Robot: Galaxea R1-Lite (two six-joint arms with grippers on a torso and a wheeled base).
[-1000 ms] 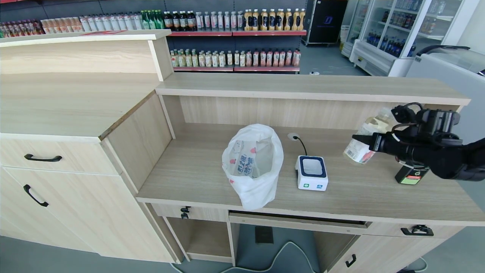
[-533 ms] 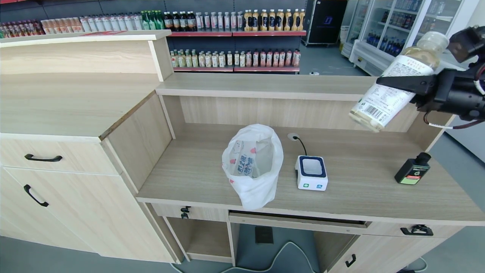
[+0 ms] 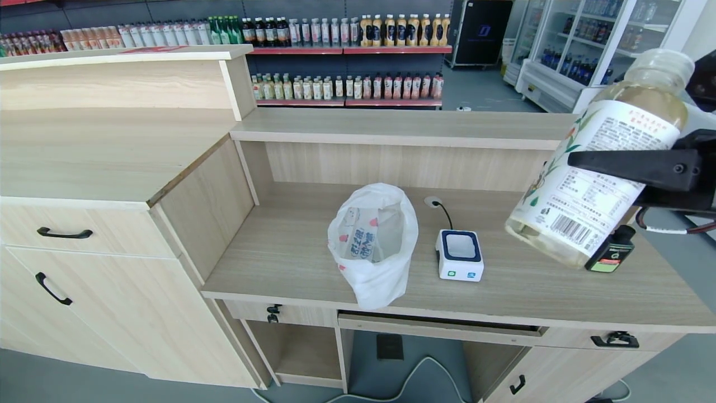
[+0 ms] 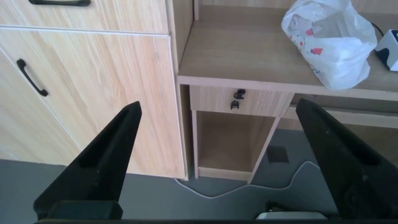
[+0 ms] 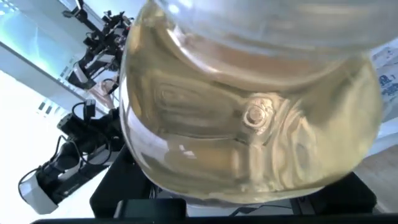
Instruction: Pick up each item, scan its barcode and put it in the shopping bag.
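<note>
Left gripper (image 4: 217, 104): held low in front of the counter (image 3: 291, 246); fingers spread wide, nothing held.
Shopping bag (image 3: 373, 243): white plastic, stood open-mouthed on the counter, just left of the scanner; something printed is seen inside.
Scanner (image 3: 460, 254): small white box, dark-framed window facing up, cable led off behind.
Bottle (image 3: 582, 201): pale drink, held tilted in the air, well right of the scanner, cap uppermost; barcode (image 3: 570, 230) near its base.
Right gripper (image 3: 593, 159): clamped across the bottle's middle.
Small dark bottle (image 3: 608, 252): stood on the counter at the far right, not yet handled.
Step judged: scanning. The barcode is best turned downward and brought just over the window, kept flat and steady there; the grip is to be kept firm, since the liquid's weight may be shifted by tilting.
</note>
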